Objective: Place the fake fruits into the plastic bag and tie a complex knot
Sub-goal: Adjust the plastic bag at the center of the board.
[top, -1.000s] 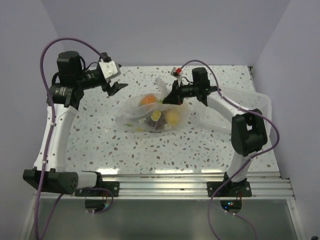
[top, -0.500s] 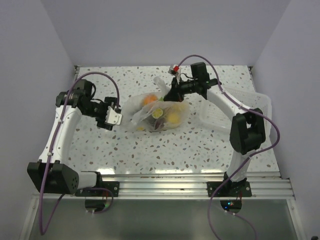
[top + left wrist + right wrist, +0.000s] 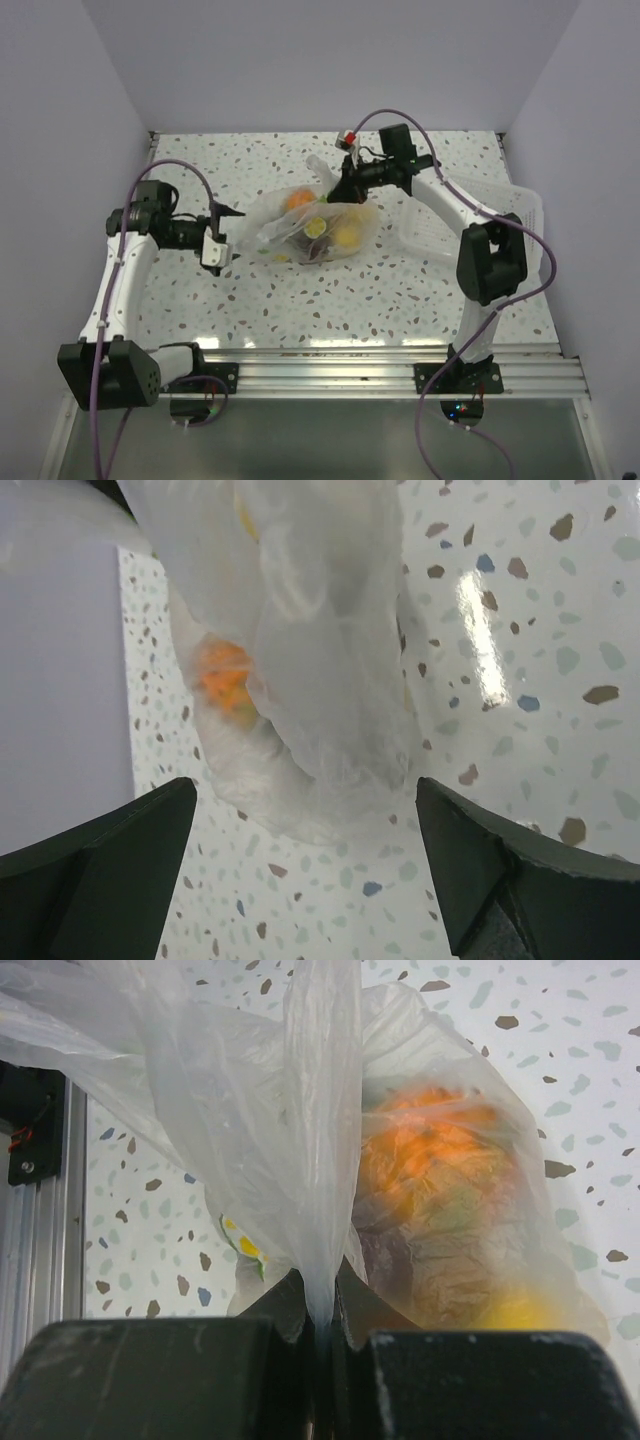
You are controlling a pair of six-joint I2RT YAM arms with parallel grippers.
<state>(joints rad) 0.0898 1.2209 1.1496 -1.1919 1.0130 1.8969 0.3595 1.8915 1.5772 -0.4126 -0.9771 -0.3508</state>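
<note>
Once swung down from the far corner, with left jaws spread wide and empty just beside the plastic bag (image 3: 262, 222) at the worktop (image 3: 300, 300) middle, hold right jaws pinched shut on its neck, fake fruits (image 3: 298, 199) inside, and start the knot.

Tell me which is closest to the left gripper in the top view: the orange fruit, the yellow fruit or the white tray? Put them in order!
Starting from the left gripper, in the top view:
1. orange fruit, inside the plastic bag, on its left side.
2. yellow fruit, inside the bag too, on its right side.
3. white tray, way over at the table's right edge.
</note>
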